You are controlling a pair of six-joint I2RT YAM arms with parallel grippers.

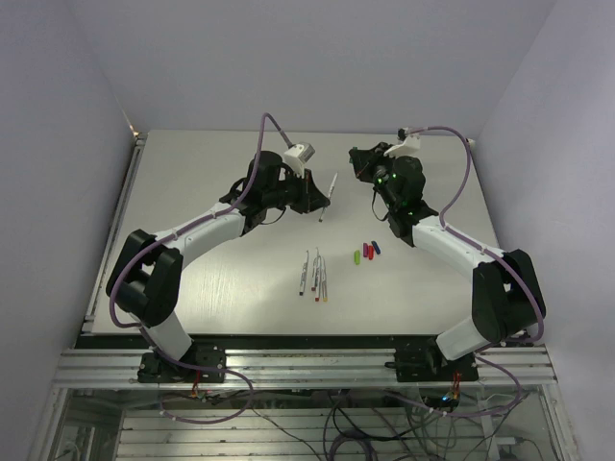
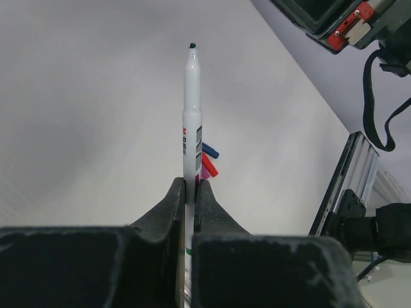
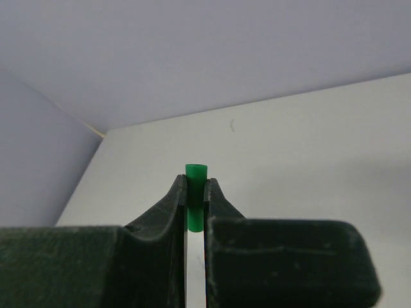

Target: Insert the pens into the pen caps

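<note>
- Item: left gripper (image 2: pixel 190 187). The jaws are pinched narrow on one pen (image 2: pixel 191 115). You hold it low on the barrel, with most of its length and the dark tip sticking out past the fingers.
- Risk: that long overhang gives leverage. If you push the tip in off-axis, the barrel may pivot or slide back through the pads instead of seating.
- Item: right gripper (image 3: pixel 195 196). The jaws are closed tight on the green cap (image 3: pixel 196 172), and only its top end shows above the fingertips.
- Risk: you cannot tell from here which end of the cap is open. If the closed end faces the pen, the tip will only shove the cap out of your grip.
- Risk: very little of the cap is exposed, so the pen tip can strike a finger before it finds the mouth.
- Location: both held pieces are raised above the far half of the table (image 1: pixel 211 173), near each other but apart and not yet lined up.
- Item: loose pens (image 1: pixel 315 274) and loose caps (image 1: pixel 366 253) lie on the table nearer the bases, in two separate groups.
- Risk: a dropped pen or cap could roll into them and scatter the groups.
- Risk: the two wrists are close together, so a hurried approach could knock the housings together.
</note>
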